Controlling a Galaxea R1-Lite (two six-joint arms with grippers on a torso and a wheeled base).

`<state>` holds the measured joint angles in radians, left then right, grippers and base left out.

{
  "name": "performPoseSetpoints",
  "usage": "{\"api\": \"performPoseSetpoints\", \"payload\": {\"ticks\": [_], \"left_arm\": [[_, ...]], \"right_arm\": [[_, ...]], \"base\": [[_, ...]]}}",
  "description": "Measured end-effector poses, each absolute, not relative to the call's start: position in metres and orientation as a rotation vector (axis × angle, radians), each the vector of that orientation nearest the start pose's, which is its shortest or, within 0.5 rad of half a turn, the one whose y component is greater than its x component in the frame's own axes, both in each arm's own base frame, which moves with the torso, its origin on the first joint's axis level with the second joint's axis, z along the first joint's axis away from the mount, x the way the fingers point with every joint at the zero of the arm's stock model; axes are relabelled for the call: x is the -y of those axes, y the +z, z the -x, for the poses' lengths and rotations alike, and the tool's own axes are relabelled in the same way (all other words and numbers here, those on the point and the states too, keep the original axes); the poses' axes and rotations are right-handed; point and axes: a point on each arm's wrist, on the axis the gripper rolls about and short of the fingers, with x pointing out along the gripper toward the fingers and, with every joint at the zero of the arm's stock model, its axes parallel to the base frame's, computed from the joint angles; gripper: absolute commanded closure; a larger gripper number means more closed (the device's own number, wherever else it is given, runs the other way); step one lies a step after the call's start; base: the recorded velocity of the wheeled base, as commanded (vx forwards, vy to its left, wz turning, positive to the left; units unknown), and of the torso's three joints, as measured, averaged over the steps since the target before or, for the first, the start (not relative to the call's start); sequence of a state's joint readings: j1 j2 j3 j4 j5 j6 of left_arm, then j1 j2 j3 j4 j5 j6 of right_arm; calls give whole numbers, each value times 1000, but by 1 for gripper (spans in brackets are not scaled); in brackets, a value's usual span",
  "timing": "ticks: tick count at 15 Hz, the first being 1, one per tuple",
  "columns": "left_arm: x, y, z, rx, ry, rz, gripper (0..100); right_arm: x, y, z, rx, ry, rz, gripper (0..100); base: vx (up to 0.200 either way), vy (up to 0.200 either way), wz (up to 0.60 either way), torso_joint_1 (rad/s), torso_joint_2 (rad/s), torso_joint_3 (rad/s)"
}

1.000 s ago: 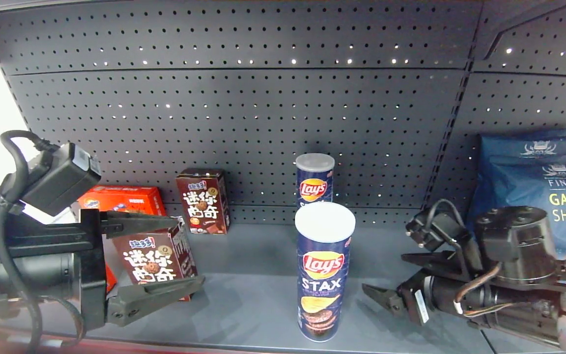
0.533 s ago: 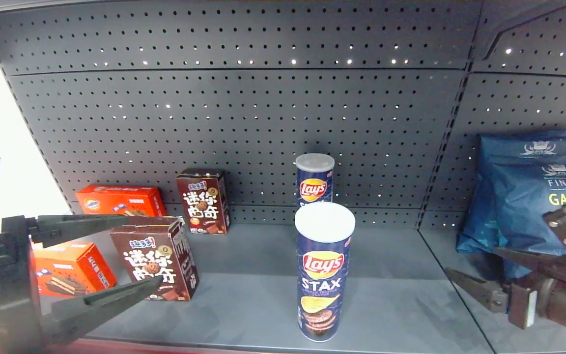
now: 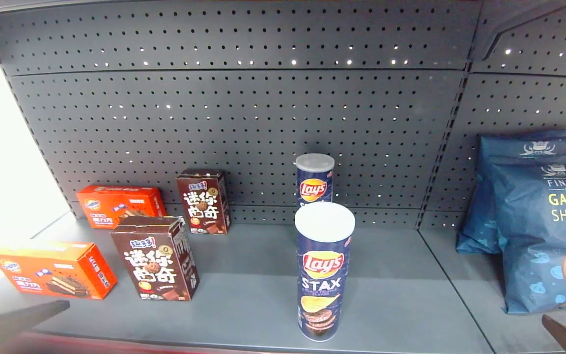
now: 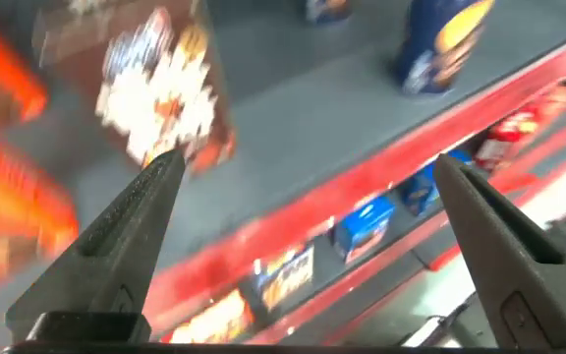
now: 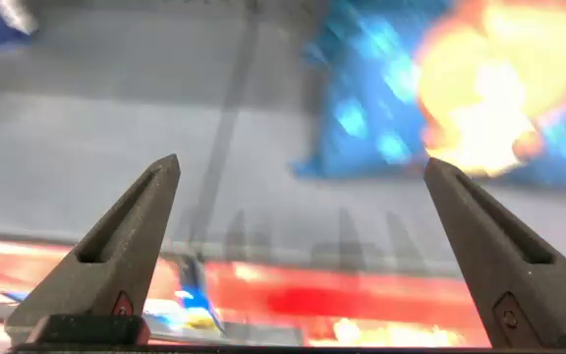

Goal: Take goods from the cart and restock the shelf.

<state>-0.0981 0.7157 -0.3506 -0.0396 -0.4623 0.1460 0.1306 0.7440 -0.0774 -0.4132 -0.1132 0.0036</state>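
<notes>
On the grey shelf (image 3: 263,290) stand two brown snack boxes (image 3: 156,265) (image 3: 203,200), two blue chip cans (image 3: 324,275) (image 3: 314,179) and two orange boxes (image 3: 54,270) (image 3: 120,204). My left gripper (image 4: 308,159) is open and empty, in front of the shelf's red front edge, with the near brown box (image 4: 155,88) beyond it. One of its fingers (image 3: 17,319) shows at the lower left of the head view. My right gripper (image 5: 303,165) is open and empty, facing the blue chip bags (image 5: 440,88). One of its fingers (image 3: 563,337) shows at the lower right.
Blue chip bags (image 3: 543,221) fill the right bay past the shelf divider. A perforated back panel (image 3: 243,123) closes the rear. Lower shelves with packaged goods (image 4: 362,226) lie below the red edge. Open shelf floor lies between the cans and the bags.
Both arms have drawn back out of the shelf toward its front edge. The left gripper came away from the near brown box, which stays standing.
</notes>
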Motion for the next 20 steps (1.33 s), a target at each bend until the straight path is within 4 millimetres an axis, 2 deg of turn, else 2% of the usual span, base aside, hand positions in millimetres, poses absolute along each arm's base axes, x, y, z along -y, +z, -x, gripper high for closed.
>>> {"api": "performPoseSetpoints", "payload": {"ticks": [3, 6, 10, 11, 14, 16, 20], "left_arm": [[10, 139, -31, -287, -448, -57, 0], [7, 115, -14, -268, -327, -63, 0], [4, 93, 0, -211, -235, -80, 0], [4, 88, 3, -199, -227, -82, 0], [3, 83, 9, -157, -229, -87, 0], [3, 83, 11, -138, -234, -90, 0], [2, 82, 12, -118, -282, -92, 0]], "right_arm": [[0, 109, -38, -264, -77, 37, 0], [5, 92, -14, -289, -188, 40, 0], [4, 86, 10, -190, -443, 2, 0], [1, 86, 14, -156, -444, 5, 0], [-6, 85, 17, -92, -216, 45, 0], [-7, 81, 18, -69, -226, 12, 0], [-7, 76, 20, -28, -363, -25, 0]], "base": [[0, 0, 0, 0, 0, 0], [0, 0, 0, 0, 0, 0], [0, 0, 0, 0, 0, 0], [0, 0, 0, 0, 0, 0], [0, 0, 0, 0, 0, 0], [0, 0, 0, 0, 0, 0], [0, 0, 0, 0, 0, 0]]}}
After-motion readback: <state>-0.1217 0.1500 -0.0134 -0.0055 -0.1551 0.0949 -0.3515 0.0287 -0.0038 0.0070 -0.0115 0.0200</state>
